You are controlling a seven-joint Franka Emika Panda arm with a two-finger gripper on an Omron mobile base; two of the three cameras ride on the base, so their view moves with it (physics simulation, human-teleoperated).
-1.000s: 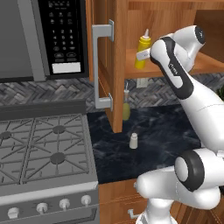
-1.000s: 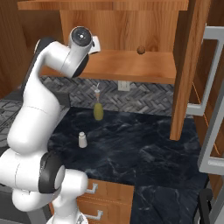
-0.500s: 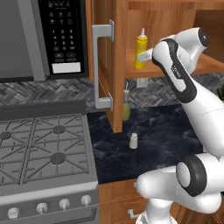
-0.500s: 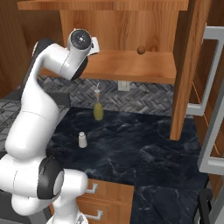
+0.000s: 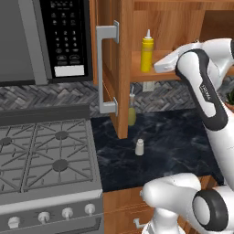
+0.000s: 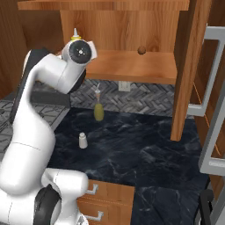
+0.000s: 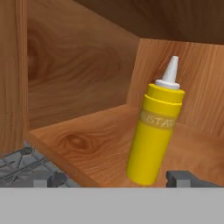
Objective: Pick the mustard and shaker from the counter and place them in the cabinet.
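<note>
The yellow mustard [image 5: 146, 52] stands upright and free on the cabinet shelf [image 6: 132, 66], near its left end. In the hand view the mustard [image 7: 155, 135] is close ahead on the shelf [image 7: 83, 140], and one dark fingertip [image 7: 188, 178] shows low at its right, apart from it. My gripper [image 5: 158, 68] hovers open just right of the bottle at shelf height. From the right base view the mustard's nozzle [image 6: 75, 33] peeks above my wrist. The small pale shaker [image 5: 139, 147] [image 6: 82, 140] stands on the dark counter [image 5: 183, 141] below.
An olive-green bottle [image 5: 131, 114] [image 6: 98, 110] stands by the backsplash. The open cabinet door with its silver handle [image 5: 106, 73] hangs left of the shelf. A brown ball [image 6: 141, 50] sits at the shelf's back. Microwave [image 5: 59, 36] and stove [image 5: 45, 155] lie to the left.
The mustard went from tilted in my gripper to upright on the shelf. I let go of it, and the hand has drawn back to the right.
</note>
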